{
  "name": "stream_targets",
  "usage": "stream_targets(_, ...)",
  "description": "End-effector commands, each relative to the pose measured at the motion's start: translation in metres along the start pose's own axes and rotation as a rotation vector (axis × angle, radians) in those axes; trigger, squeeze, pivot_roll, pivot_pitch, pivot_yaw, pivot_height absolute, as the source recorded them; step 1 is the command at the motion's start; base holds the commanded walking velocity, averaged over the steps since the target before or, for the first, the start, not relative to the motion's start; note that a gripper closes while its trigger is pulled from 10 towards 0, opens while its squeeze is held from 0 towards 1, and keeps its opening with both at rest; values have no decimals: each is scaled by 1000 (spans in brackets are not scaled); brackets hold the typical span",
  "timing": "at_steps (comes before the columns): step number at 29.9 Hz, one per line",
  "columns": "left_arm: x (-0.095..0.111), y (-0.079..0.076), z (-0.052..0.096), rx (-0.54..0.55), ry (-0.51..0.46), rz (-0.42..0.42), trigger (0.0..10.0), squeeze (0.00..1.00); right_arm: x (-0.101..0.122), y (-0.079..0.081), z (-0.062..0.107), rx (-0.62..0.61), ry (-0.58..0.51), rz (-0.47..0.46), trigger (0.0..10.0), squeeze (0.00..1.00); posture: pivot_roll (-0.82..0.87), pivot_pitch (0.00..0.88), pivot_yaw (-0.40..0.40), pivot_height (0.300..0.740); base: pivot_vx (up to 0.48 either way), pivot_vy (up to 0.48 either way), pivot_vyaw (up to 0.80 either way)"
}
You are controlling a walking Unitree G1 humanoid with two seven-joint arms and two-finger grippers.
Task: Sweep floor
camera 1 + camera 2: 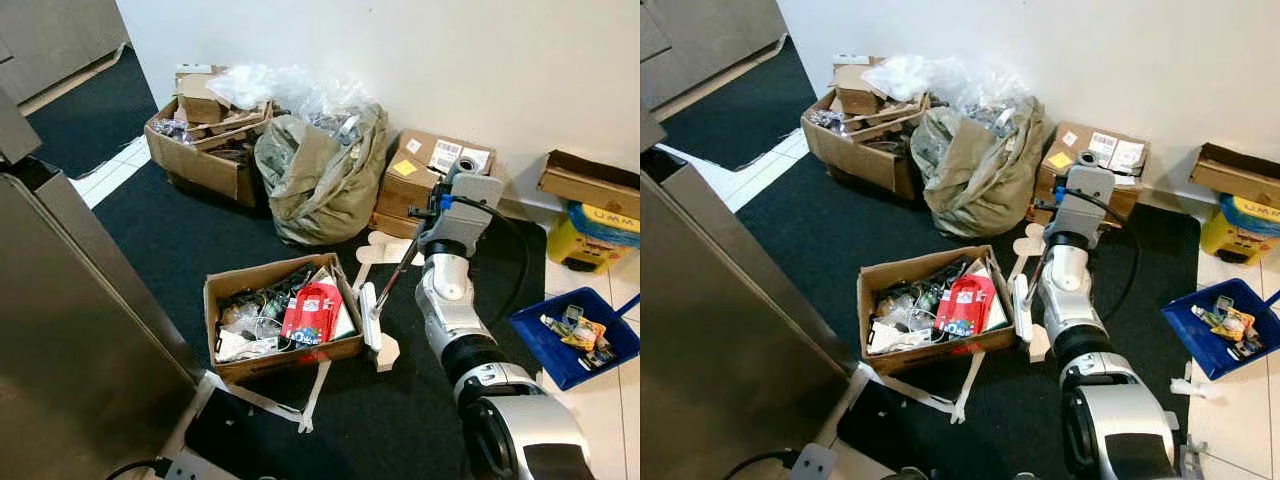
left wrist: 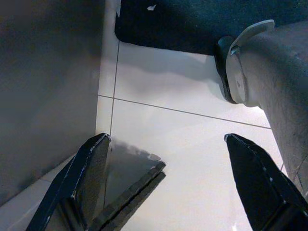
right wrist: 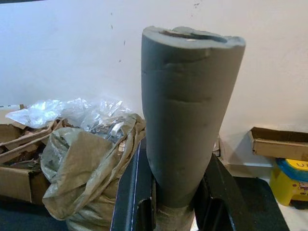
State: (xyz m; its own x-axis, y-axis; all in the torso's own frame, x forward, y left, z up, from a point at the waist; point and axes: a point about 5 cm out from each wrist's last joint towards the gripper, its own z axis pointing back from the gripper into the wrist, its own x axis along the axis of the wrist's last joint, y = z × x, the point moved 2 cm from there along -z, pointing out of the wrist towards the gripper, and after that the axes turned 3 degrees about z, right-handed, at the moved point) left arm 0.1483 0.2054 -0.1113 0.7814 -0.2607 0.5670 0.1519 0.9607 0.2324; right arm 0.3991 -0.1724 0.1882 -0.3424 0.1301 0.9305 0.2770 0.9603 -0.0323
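The right gripper (image 3: 175, 202) is clamped on the grey foam handle (image 3: 185, 110) of a broom, its two black fingers pressed against either side of the grip near its lower end, with the handle's cut top standing free above them. From the head views the right arm reaches forward over the dark mat (image 1: 180, 240), and the thin shaft (image 1: 398, 272) slants down from the wrist to a pale broom head (image 1: 370, 315) that rests on the mat just beside the small open cardboard box (image 1: 280, 312) of clutter. Pale shapes show on the mat around the head. The broom looks light and stiff, though long, so the head will swing wide with a small turn of the wrist; the foam is soft and should give a sure, non-slip hold, held near its lower end as it is now. The left gripper (image 2: 166, 187) hangs low over white floor tiles (image 2: 192, 144) beside a grey cabinet side (image 2: 48, 86), its fingers spread and holding nothing. Behind the box stand a stuffed sack (image 1: 320, 175) and more boxes, and off to the right a blue bin (image 1: 570, 345), all near enough to be knocked by a wide stroke.
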Motion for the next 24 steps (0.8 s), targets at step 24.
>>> stream_targets(24,-9,4,2,2,31,-18,10000,0,1,-53,-9,-176,-5,-24,10000,0,-8,201,41,740,0,0,0)
